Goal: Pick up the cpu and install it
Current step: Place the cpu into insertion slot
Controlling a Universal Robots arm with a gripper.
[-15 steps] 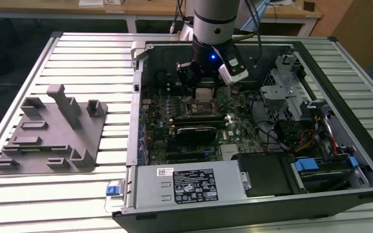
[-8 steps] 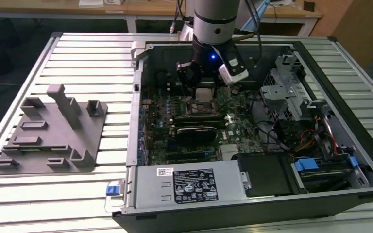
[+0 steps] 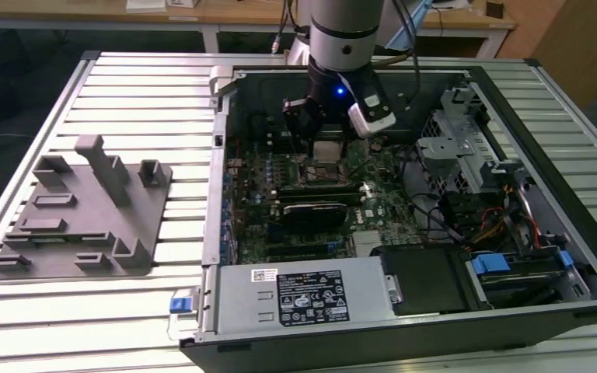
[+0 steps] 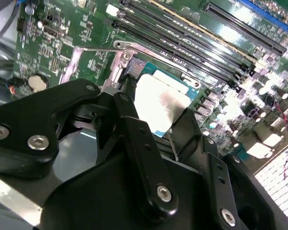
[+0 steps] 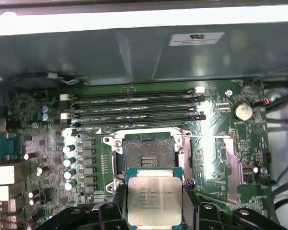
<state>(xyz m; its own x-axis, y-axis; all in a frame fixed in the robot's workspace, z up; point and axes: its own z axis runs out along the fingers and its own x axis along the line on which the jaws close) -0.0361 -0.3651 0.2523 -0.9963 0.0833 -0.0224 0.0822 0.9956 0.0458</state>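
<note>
Slatted table (image 3: 122, 85), case (image 3: 403, 346), cpu (image 5: 154, 199) in pincer (image 5: 154, 205)

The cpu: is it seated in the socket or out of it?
Out. In the first wrist view the pincer grips the cpu at two sides, and the socket lies bare.

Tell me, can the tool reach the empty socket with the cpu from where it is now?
Probably yes. The tool holds the cpu by two edges close to the socket, which lies uncovered in the first wrist view, and nothing stands between them. The memory slots are on the socket's far side.
</note>
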